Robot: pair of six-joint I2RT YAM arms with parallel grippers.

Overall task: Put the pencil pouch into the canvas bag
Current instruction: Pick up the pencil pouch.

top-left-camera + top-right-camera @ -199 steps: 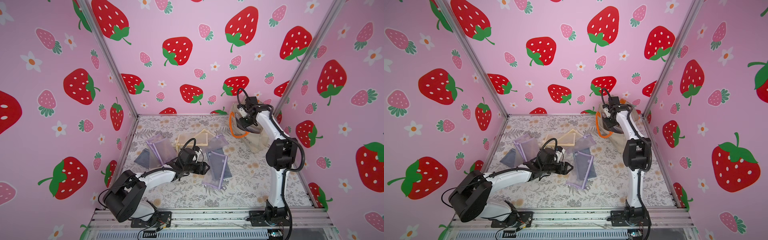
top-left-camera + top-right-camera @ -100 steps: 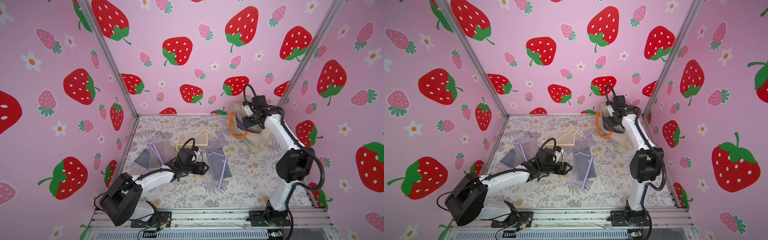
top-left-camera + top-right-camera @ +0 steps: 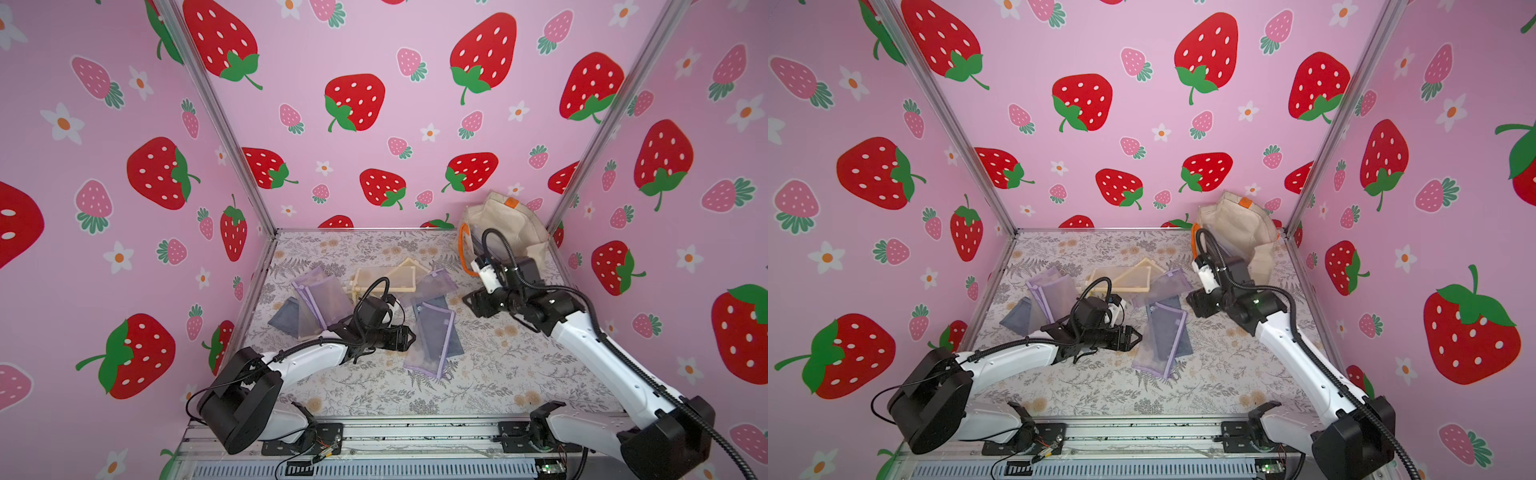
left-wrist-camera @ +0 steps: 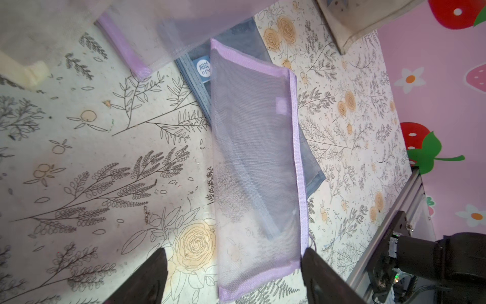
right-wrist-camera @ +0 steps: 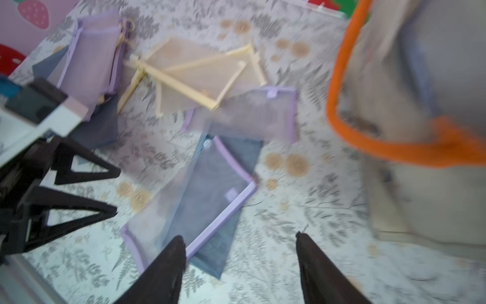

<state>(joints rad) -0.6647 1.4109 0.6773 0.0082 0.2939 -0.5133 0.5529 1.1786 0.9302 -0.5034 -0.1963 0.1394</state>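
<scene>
Squarely mid-table, the lilac-trimmed mesh pencil pouch point(image 3: 432, 338) lies flat, overlapping a grey-blue pouch point(image 4: 311, 165) beneath it, both on the floral table cover point(image 3: 519, 374). Just to its left, above the table, hover the spread fingers of the left gripper point(image 4: 234, 259), which is released and holds nothing. Neither finger touches the mesh.

The right gripper point(image 5: 239, 239) is likewise spread and empty, poised over the table between the pouch and the canvas bag point(image 3: 513, 226). That bag slumps in the far right corner, well apart from the pouch. Its mouth is turned toward the table's middle, with an orange handle point(image 3: 462, 253) looping at the rim. Something greyish seems to show inside, but it is too blurred to name.

More pouches lie farther back, some lilac pouches point(image 3: 320, 295) and some cream-edged pouches point(image 3: 386, 278).

The step in hand looks like the approach to the pick, with nothing gripped yet. The next move likely calls for the left jaws to settle on the thin end and close on the mesh alone, without catching the grey-blue pouch underneath. Then comes the carry across to the corner. The floppy mouth may need the right gripper to hold it apart.
</scene>
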